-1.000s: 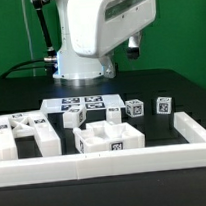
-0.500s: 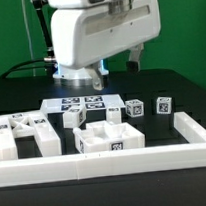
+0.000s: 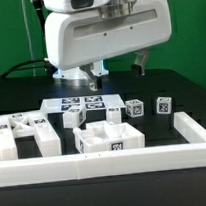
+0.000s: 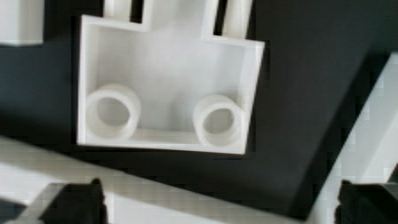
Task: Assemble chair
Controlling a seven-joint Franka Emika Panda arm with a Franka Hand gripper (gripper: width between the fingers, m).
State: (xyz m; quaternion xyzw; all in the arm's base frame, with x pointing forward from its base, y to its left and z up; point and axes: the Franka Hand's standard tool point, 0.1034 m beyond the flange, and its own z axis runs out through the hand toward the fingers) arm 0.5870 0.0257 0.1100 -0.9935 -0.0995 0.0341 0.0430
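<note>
Hovering wide-jawed gripper (image 3: 115, 70) over chair part (image 4: 169, 75)

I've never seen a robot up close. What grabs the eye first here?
The bulky white robot arm looming over the black table. Below it lie chunky white chair pieces with black-and-white tags, and the wrist view shows a white piece with two round sockets.
</note>
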